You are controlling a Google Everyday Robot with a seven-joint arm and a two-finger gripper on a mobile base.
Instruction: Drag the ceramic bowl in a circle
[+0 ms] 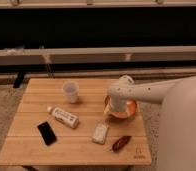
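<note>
Over the ceramic bowl (129,110), at its left part, the white arm bends down and the gripper (112,112) sits low at the bowl's inside; the arm hides it, so I cannot tell how wide it stands or whether it grips the rim. Left of the bowl on the wooden table (36,95) stand a translucent cup (71,91) and a lying bottle (63,116); a white packet (100,132) lies just in front of the bowl.
</note>
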